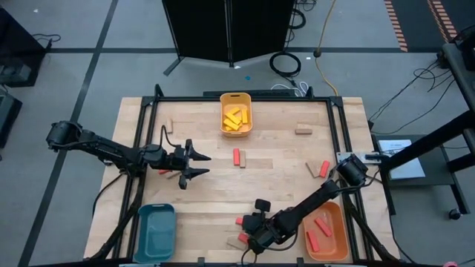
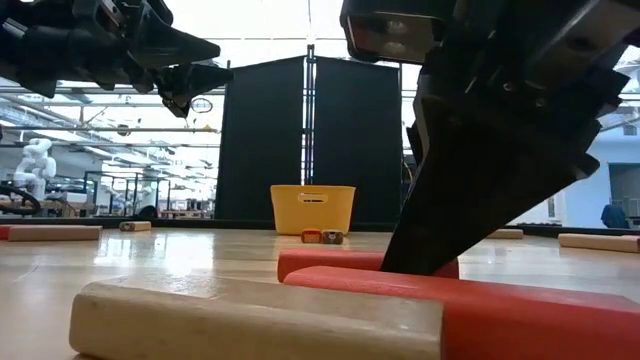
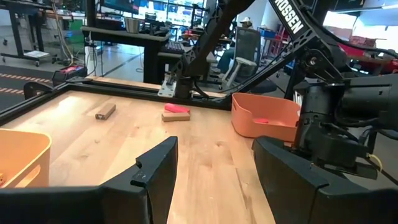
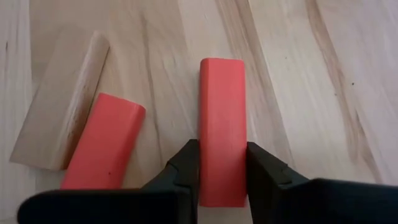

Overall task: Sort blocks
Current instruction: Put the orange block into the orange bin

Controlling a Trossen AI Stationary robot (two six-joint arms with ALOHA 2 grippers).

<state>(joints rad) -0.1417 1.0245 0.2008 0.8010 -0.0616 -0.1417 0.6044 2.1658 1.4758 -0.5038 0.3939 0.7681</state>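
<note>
My right gripper [image 4: 222,155] is down at the table's near edge [image 1: 251,231], its fingers on both long sides of a red block [image 4: 222,118] lying flat. Beside it a second red block [image 4: 102,140] lies against a tan block [image 4: 59,102]. My left gripper [image 1: 197,165] hovers open above the table's left-middle, over a red and a tan block [image 1: 169,173]. More red and tan blocks [image 1: 237,156] lie scattered on the table. Yellow blocks fill the yellow tray [image 1: 236,113], and red ones lie in the orange tray [image 1: 326,230]. My right gripper pinches the red block near one end [image 4: 222,171] between its two fingers. The fingers [image 4: 186,163] come from above, pointing down, and lie across the block's width. The block lies flat on the table.
A teal tray [image 1: 156,228] sits at the near left corner. The orange tray stands just right of my right gripper. A black frame [image 1: 141,111] rims the table. The bare wood between the two arms gives free room.
</note>
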